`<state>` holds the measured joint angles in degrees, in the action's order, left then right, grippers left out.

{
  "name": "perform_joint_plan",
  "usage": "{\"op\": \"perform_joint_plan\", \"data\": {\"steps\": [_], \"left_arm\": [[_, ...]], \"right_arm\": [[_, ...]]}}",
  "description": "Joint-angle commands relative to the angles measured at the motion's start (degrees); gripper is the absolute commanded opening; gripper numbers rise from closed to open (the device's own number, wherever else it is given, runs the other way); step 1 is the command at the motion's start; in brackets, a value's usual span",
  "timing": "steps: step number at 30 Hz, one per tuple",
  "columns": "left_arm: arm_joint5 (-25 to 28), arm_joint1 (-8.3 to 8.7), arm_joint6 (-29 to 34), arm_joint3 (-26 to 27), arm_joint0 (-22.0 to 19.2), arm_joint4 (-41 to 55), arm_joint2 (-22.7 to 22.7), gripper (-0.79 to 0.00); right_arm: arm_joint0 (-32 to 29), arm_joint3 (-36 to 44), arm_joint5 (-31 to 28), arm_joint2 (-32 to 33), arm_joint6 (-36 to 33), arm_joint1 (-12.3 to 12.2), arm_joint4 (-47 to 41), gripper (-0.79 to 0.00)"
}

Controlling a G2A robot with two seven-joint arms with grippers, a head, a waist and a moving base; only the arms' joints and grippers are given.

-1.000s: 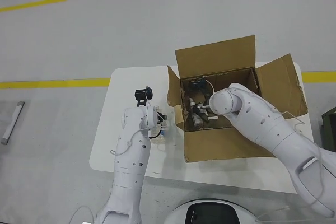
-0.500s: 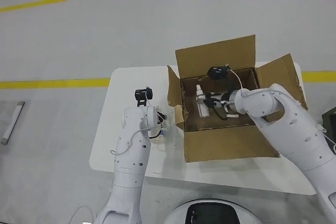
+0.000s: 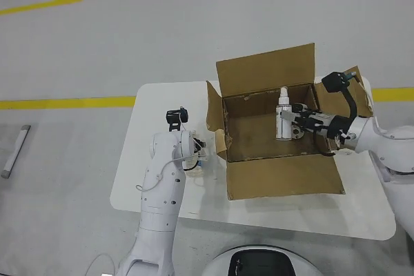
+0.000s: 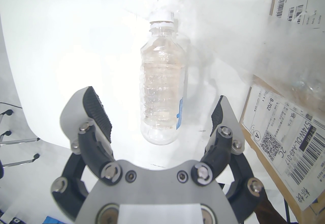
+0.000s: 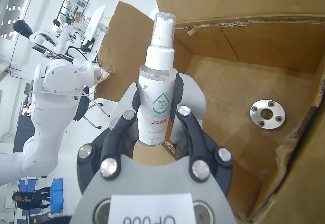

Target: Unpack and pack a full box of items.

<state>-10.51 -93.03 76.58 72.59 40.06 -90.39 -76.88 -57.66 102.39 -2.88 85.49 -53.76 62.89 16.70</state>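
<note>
spray bottle (image 5: pixel 155 118), white pump, clear cap, gripped by right pincer (image 5: pixel 158 89) above box (image 5: pixel 266 44), left pincer (image 4: pixel 155 97) wide apart

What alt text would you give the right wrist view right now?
The right pincer grips a white spray bottle over the open cardboard box. A round metal disc lies on the box floor.

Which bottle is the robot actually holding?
The white spray bottle, between the fingers of the right gripper above the box; the clear water bottle lies on the table.
</note>
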Motion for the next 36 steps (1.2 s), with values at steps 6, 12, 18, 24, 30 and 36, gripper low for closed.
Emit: {"op": "perform_joint_plan", "data": {"steps": [6,12,18,24,30,36], "left_arm": [[0.00,0.00,0.00,0.00,0.00,0.00,0.00,0.000],[0.00,0.00,0.00,0.00,0.00,0.00,0.00,0.000],[0.00,0.00,0.00,0.00,0.00,0.00,0.00,0.000],[0.00,0.00,0.00,0.00,0.00,0.00,0.00,0.000],[0.00,0.00,0.00,0.00,0.00,0.00,0.00,0.000],[0.00,0.00,0.00,0.00,0.00,0.00,0.00,0.000]], "right_arm": [[0.04,-0.02,0.02,-0.03,0.01,0.01,0.01,-0.785],[-1.12,2.88,-1.77,3.44,3.40,-0.37,-0.92,-0.785],[-7.49,9.69,-5.75,20.86,5.13,-1.75,-5.89,-0.785],[-19.33,12.63,-7.59,40.41,3.28,-2.35,-9.06,-0.785],[-31.39,11.19,-9.44,46.59,1.12,-2.07,-2.02,-0.785],[-38.24,11.52,-12.56,40.71,1.08,-1.89,8.47,-0.785]]}}
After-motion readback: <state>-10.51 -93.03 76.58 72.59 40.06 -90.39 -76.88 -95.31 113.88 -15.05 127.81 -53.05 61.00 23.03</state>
